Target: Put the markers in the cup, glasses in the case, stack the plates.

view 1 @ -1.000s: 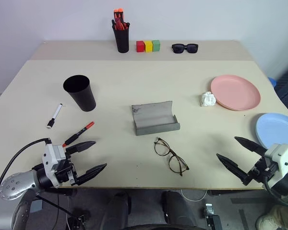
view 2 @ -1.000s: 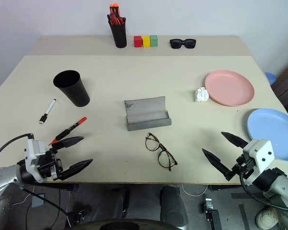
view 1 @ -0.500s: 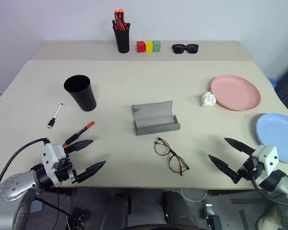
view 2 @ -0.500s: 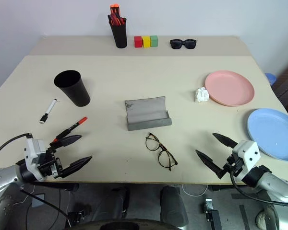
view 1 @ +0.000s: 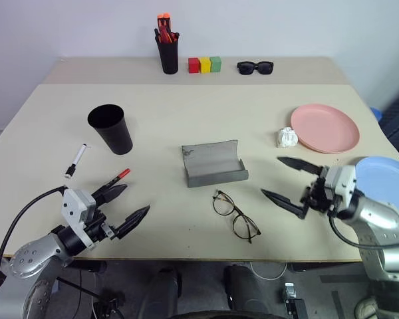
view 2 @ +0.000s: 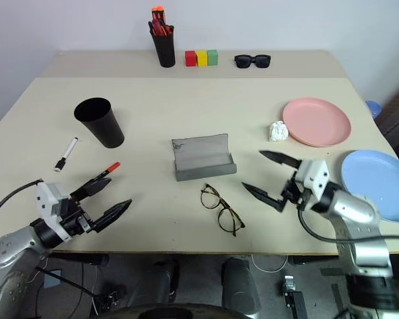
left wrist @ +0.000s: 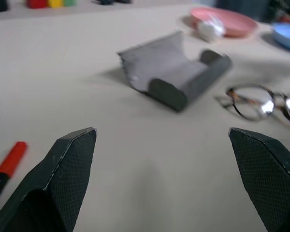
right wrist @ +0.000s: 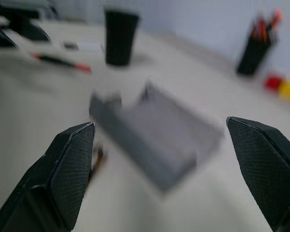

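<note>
Two grippers stand spread wide and empty: the right gripper (view 1: pixel 291 179) hangs just right of the glasses (view 1: pixel 236 215), which lie folded on the table (view 1: pixel 166 100) in front of the open case (view 1: pixel 214 164); the left gripper (view 1: pixel 123 206) sits by the red-capped marker (view 1: pixel 109 184); to lift the glasses cleanly, I would pinch the bridge or a rim, low and level, not a lens; the temples are too thin to trace, and the blue plate (view 1: pixel 386 183) is partly covered by the right arm.
</note>
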Motion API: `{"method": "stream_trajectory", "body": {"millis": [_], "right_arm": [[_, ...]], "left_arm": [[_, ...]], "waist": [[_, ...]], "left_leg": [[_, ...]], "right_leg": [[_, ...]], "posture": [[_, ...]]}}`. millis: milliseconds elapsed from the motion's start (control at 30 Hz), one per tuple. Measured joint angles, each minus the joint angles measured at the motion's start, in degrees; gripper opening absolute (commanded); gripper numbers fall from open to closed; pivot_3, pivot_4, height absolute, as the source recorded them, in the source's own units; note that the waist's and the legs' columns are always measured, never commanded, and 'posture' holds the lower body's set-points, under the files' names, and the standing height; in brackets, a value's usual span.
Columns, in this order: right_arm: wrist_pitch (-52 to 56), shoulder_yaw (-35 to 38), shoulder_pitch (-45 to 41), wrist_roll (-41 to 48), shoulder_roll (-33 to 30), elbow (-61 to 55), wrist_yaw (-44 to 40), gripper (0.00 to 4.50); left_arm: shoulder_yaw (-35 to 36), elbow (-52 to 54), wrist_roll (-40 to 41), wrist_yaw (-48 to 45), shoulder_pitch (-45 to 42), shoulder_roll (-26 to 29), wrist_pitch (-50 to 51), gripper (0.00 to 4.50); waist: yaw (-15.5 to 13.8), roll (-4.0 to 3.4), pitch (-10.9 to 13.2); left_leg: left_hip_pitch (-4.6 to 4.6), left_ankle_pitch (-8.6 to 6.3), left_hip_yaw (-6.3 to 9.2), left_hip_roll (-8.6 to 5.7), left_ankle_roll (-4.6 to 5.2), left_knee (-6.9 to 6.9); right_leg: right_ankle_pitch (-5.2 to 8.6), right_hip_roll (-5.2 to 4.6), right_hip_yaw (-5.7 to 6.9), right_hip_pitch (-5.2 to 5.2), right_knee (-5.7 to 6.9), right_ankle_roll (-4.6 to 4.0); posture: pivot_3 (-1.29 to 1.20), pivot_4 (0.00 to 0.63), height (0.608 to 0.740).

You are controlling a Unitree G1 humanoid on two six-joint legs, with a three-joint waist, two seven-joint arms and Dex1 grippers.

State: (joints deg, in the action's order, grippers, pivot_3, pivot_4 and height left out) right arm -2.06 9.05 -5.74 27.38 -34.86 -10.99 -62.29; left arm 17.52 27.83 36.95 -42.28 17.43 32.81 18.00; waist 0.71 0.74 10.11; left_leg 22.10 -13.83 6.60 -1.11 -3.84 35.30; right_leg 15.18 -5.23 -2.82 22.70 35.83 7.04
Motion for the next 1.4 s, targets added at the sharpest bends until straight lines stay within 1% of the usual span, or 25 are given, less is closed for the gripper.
{"method": "stream_trajectory", "body": {"millis": [133,233,300,367,467,500,667,733,900,933,1167,1400], "right_arm": [[0.6,-4.4,-3.9,0.0,0.4,1.4,-2.5,4.44],[1.4,-6.1,-4.6,0.3,0.3,3.6,-5.0,4.44],[2.8,-6.9,-4.9,0.5,-0.2,5.0,-6.8,4.44],[4.7,-7.5,-5.3,0.9,-1.1,6.0,-8.5,4.44],[8.9,-7.8,-6.3,2.6,-2.7,5.9,-9.8,4.44],[9.8,-7.8,-6.6,3.0,-3.0,5.9,-10.2,4.44],[12.9,-8.0,-8.4,4.3,-4.4,5.6,-12.4,4.44],[14.3,-8.1,-9.8,5.0,-4.4,5.1,-12.4,4.44],[13.8,-8.0,-12.4,5.9,-3.1,4.0,-12.3,4.44],[13.5,-8.0,-12.4,6.0,-2.4,4.0,-12.2,4.44],[11.4,-8.3,-12.8,4.8,-1.1,4.0,-11.8,4.44],[11.1,-8.7,-13.0,4.2,-0.5,4.0,-11.2,4.44]], "left_arm": [[3.5,1.0,6.2,7.2,-4.5,1.6,8.9,4.49],[4.3,3.3,6.1,14.9,-7.6,5.3,16.5,4.49],[4.4,3.3,6.2,17.4,-9.8,7.6,20.7,4.49],[4.3,3.3,7.1,17.3,-11.9,9.7,23.9,4.49],[4.0,3.1,7.5,14.1,-12.7,16.0,27.8,4.49],[3.9,3.1,7.4,13.1,-12.8,17.2,28.2,4.49],[1.5,0.8,4.9,10.4,-14.3,20.4,29.7,4.49],[-0.6,-1.8,3.3,10.0,-16.8,21.9,31.1,4.49],[-2.5,-6.2,1.0,10.3,-20.9,22.2,34.4,4.49],[-3.0,-6.9,0.8,10.6,-21.7,22.1,35.1,4.49],[-5.9,-9.1,-1.6,12.0,-25.9,21.0,38.1,4.49],[-9.1,-13.3,-4.1,14.1,-30.0,19.9,44.3,4.49]], "waist": [[-0.1,0.02,0.0],[0.1,0.02,0.0],[0.2,0.02,0.0],[0.2,0.02,0.1],[0.5,0.01,0.1],[0.5,-0.01,0.1],[0.4,-0.04,0.2],[0.3,0.0,0.2],[0.4,0.05,0.3],[0.4,0.05,0.3],[0.4,0.09,0.5],[0.4,0.11,0.5]], "left_leg": [[0.0,0.0,0.08,-0.02,0.0,0.02],[-0.03,0.0,0.07,-0.03,0.0,0.03],[-0.05,0.01,0.07,-0.03,0.0,0.03],[-0.05,0.01,0.07,-0.03,0.0,0.04],[-0.05,0.01,0.06,0.01,0.0,0.0],[-0.06,0.01,0.05,0.02,0.0,-0.02],[-0.05,0.01,0.05,0.02,0.0,-0.01],[-0.05,0.01,0.05,0.02,-0.01,0.0],[0.03,0.01,0.06,0.02,-0.01,-0.03],[0.05,0.01,0.06,0.02,-0.01,-0.04],[0.1,0.01,0.06,0.02,-0.02,-0.02],[0.1,0.02,0.06,0.02,-0.02,-0.01]], "right_leg": [[0.03,0.0,0.04,0.01,0.15,0.05],[0.03,0.01,0.02,0.01,0.19,0.05],[0.03,0.03,0.02,0.03,0.23,0.05],[0.04,0.04,0.02,0.04,0.28,0.04],[0.04,0.09,0.0,0.09,0.29,0.03],[0.04,0.1,-0.01,0.1,0.28,0.03],[0.04,0.1,-0.01,0.1,0.28,0.02],[0.04,0.11,-0.01,0.11,0.3,0.02],[0.03,0.1,-0.01,0.17,0.27,0.07],[-0.04,0.1,-0.01,0.19,0.27,0.21],[-0.07,0.1,-0.01,0.27,0.32,0.24],[-0.08,0.11,-0.01,0.31,0.36,0.26]], "posture": [[0.0,0.15,0.74],[0.0,0.15,0.74],[0.0,0.15,0.74],[0.0,0.15,0.74],[0.0,0.15,0.74],[0.0,0.15,0.74],[0.0,0.15,0.74],[0.0,0.15,0.74],[0.0,0.15,0.74],[0.0,0.15,0.74],[0.0,0.15,0.74],[0.0,0.15,0.74]]}}
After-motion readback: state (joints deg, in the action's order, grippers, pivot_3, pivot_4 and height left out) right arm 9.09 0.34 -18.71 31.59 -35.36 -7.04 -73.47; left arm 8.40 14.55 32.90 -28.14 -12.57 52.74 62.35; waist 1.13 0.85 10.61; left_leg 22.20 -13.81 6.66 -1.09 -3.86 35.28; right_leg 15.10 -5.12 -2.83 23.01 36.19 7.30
